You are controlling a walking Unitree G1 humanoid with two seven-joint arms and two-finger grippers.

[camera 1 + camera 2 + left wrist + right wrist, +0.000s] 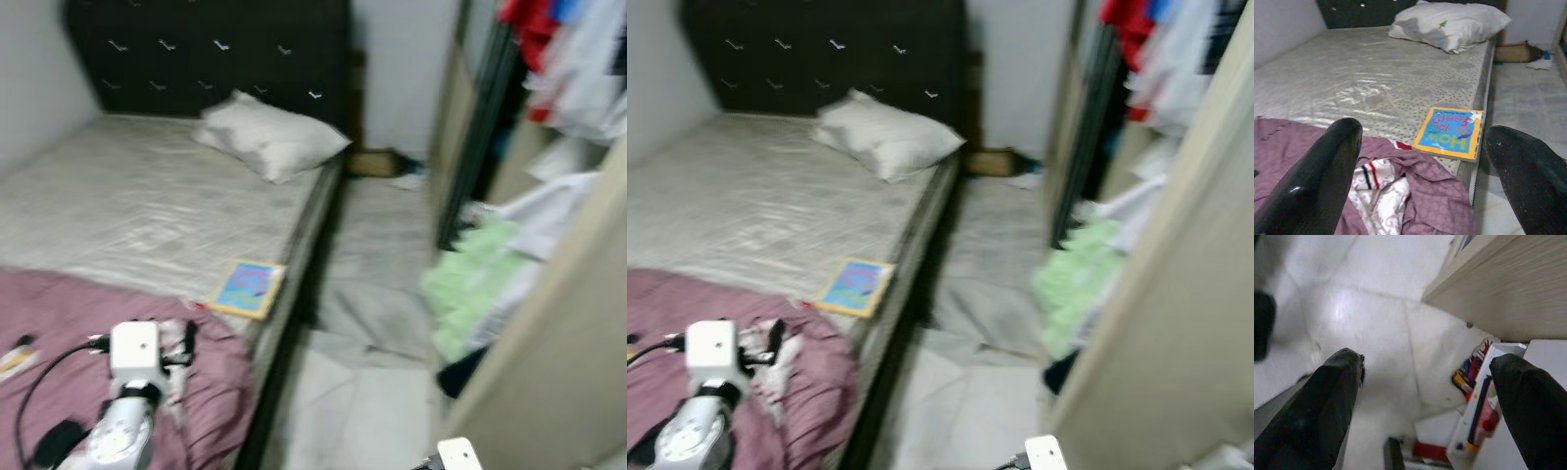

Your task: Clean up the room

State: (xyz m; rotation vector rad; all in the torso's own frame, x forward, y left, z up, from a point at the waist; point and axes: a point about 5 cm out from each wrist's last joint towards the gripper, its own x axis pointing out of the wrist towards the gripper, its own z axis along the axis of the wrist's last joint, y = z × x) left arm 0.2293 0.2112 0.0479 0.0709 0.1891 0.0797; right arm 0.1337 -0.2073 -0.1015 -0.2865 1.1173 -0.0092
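From the head, the bed (147, 206) has a pillow (269, 134) near the headboard, a book (245, 288) at the mattress edge, and a purple blanket (59, 333) under the left arm. Clothes (480, 274) spill from the wardrobe.

Left wrist: left gripper (1425, 161), fingers apart, hovers over the blanket, book just beyond.

Right wrist: right gripper (1425, 401), fingers apart, hangs above the floor (1376, 318).

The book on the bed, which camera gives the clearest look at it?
The left wrist view. There the book is sharp and close between the open left gripper fingers, its blue and yellow cover lettering readable, lying at the mattress edge beside the purple blanket. Both eye views show it small and blurred. The right wrist view faces the floor.
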